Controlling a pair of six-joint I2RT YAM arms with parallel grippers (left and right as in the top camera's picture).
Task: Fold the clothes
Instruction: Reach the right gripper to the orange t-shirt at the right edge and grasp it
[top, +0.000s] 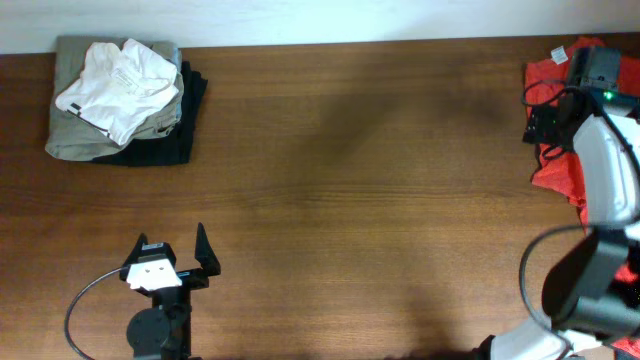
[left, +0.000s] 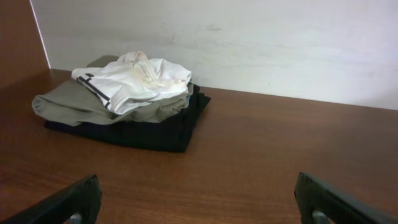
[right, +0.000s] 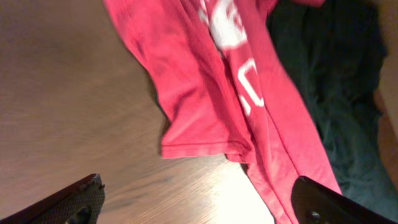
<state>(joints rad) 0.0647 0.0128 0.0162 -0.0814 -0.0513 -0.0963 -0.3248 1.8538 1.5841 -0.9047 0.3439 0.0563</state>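
Observation:
The red-orange T-shirt (top: 556, 160) lies crumpled at the table's far right edge, partly under my right arm. In the right wrist view its sleeve and white lettering (right: 217, 93) spread across the wood, with a dark navy garment (right: 336, 81) beside it. My right gripper (right: 199, 202) is open and empty, hovering just above the shirt's sleeve edge. My left gripper (top: 170, 255) is open and empty near the front left edge, over bare wood (left: 199, 199).
A folded stack (top: 120, 98) sits at the back left: a white garment (left: 134, 84) on an olive-grey one, on a black one. A pale wall (left: 249, 43) runs behind the table's far edge.

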